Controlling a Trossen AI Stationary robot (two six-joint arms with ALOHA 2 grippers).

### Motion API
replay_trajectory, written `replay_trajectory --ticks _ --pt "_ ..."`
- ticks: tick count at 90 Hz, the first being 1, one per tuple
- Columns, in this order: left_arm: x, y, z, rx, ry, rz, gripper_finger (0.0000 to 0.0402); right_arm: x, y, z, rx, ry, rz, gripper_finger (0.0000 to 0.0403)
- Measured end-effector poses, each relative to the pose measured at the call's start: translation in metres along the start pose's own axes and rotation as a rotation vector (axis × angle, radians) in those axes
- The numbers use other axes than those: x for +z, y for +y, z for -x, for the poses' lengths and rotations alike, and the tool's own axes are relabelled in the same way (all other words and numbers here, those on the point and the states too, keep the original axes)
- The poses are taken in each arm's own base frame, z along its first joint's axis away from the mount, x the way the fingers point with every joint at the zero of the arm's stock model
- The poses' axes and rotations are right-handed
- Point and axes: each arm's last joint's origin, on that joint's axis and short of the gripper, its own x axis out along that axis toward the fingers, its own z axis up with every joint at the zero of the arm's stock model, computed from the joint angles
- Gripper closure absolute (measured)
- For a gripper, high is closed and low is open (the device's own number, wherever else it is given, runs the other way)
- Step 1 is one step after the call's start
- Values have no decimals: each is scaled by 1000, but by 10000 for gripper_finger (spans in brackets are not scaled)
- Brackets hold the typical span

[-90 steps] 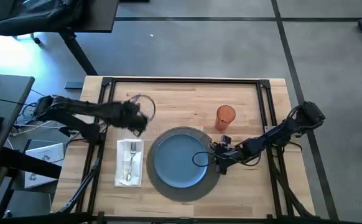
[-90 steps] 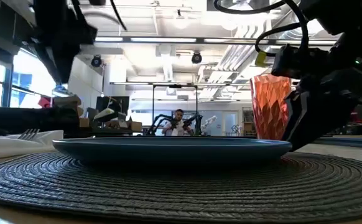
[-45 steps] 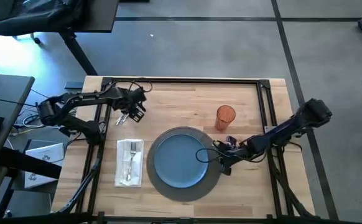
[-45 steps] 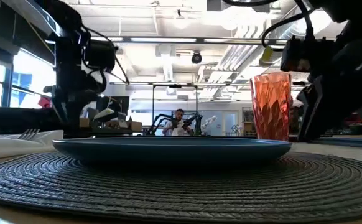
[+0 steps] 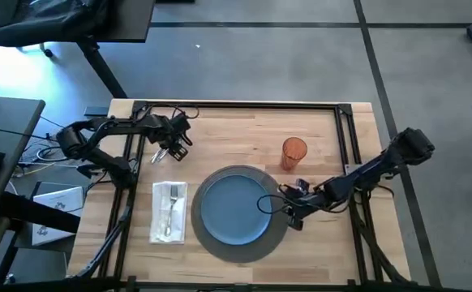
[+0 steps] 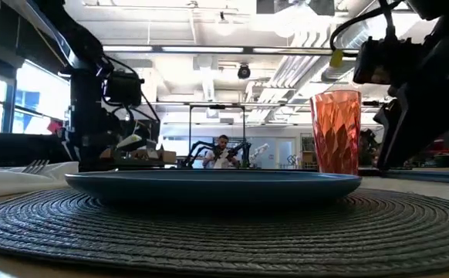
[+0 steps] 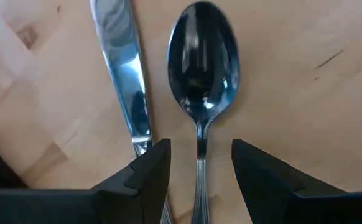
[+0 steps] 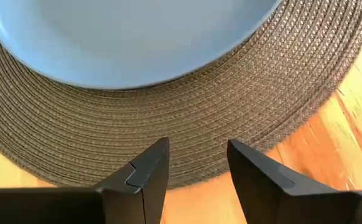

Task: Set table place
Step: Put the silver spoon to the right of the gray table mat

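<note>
**Plate on the mat, spoon and knife under the left gripper**

The placemat (image 5: 278,235) is round, dark grey and woven in rings, lying near the front middle of the light plank tabletop (image 5: 244,134). A smooth blue plate (image 5: 234,205) sits centred on it, leaving a ring of weave showing all round. To the left of the mat, a white napkin (image 5: 169,212) carries a fork (image 5: 171,207); behind and to the right of the mat stands an orange ribbed cup (image 5: 293,152).

The high view gives the whole layout. The low view shows the mat's coils edge-on, the plate's rim raised above them, and a person far back in the room (image 6: 221,152). Only the left wrist view makes plain what lies under the left arm: a spoon (image 7: 201,74) and a knife (image 7: 125,74) side by side on the bare wood, not touching. Only the right wrist view shows the mat's weave up close, with the plate's edge over it.

The left gripper (image 5: 171,148) is at the back left of the tabletop, well apart from the mat, its fingers spread with the spoon's handle between them, not clamped. The right gripper (image 5: 289,212) is low at the mat's right edge, just beside the plate, its fingers apart and holding nothing.
</note>
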Motion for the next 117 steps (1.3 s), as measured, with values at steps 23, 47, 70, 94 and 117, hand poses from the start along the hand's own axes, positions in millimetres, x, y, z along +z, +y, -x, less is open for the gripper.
replay_trajectory --ticks 23,47,70,94,117 --pt "0 -3 -3 -63 19 -28 390 0 0 0 -2 1 8 254" --pt "8 -10 37 -96 -110 22 399 -3 -1 4 16 48 -32 254" --pt "12 -48 107 -252 -331 5 401 -1 7 32 98 -41 -69 254" --pt "-1 -109 152 -423 -605 -60 401 6 19 54 69 -338 -92 254" --pt "-20 -156 177 -496 -890 -65 401 36 28 59 10 -710 -135 254"
